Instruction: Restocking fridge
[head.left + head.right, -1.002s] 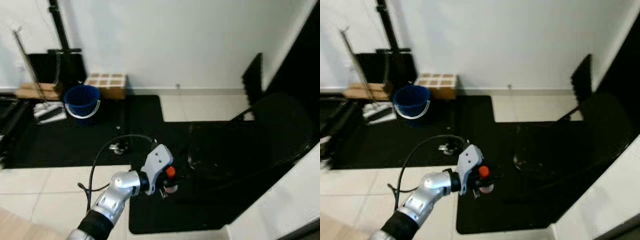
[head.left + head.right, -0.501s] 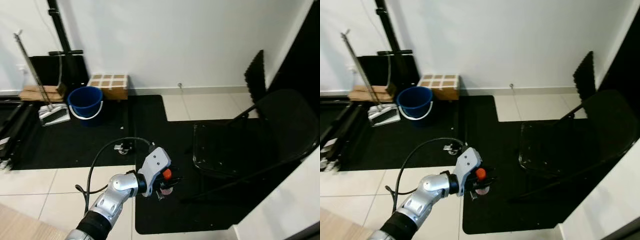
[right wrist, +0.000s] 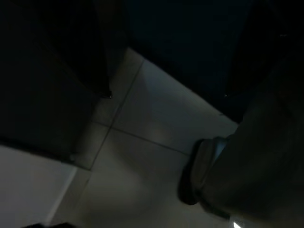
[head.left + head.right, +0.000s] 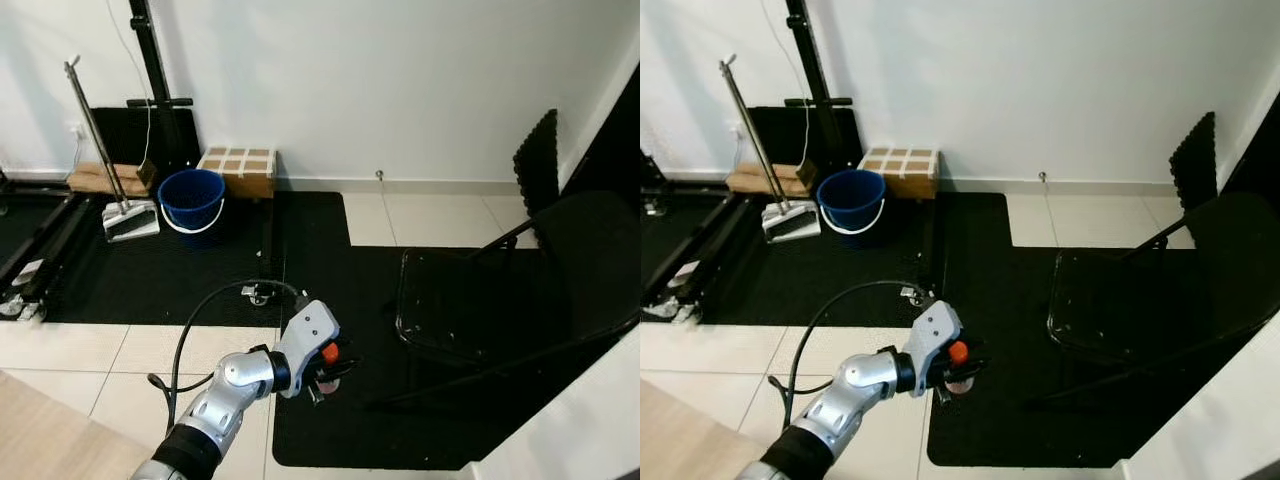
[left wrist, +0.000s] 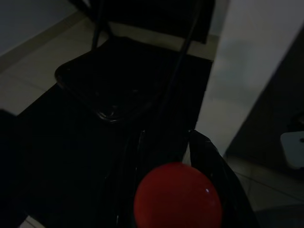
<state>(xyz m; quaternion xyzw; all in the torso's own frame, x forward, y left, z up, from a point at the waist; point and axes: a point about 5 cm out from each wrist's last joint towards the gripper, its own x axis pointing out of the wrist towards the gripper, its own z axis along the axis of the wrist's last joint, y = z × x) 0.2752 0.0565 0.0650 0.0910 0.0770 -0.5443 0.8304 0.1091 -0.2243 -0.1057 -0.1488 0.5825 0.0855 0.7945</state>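
Observation:
My left gripper is held out low in front of me, above the edge of a black floor mat. It is shut on a small bottle with a red cap; a pale pinkish body shows under the cap. In the left wrist view the red cap sits between the two black fingers, with the chair beyond it. The right arm hangs idle; its wrist view is very dark and gives tiled floor.
A black folding chair stands just right of the held bottle. Against the far wall are a blue bucket, a cardboard box, a broom with dustpan and a black stand. A white surface fills the near right corner.
The whole picture has slid to the right and sharpened, so the camera has turned. My left gripper keeps the red-capped bottle in the same hold.

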